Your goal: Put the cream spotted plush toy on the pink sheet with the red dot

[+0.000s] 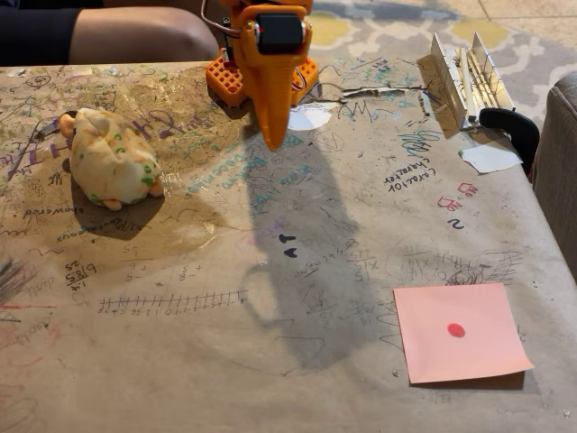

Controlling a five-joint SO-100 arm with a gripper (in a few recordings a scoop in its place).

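The cream spotted plush toy lies at the worktop's far left in the fixed view, long axis running upper left to lower right, its orange bits poking out at both ends. The pink sheet with the red dot sits well apart, near right. The claw hangs tip-down, seemingly closed and empty; I judge it should open wide, then straddle the toy's narrow width.

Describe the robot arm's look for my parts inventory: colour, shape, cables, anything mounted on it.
The arm is bright orange plastic throughout. Its gripper tapers to a narrow downward point. A dark, boxy motor is set into the orange housing near the top. Thin cables loop beside it, one looking reddish. The base is an orange block with a grid of holes.
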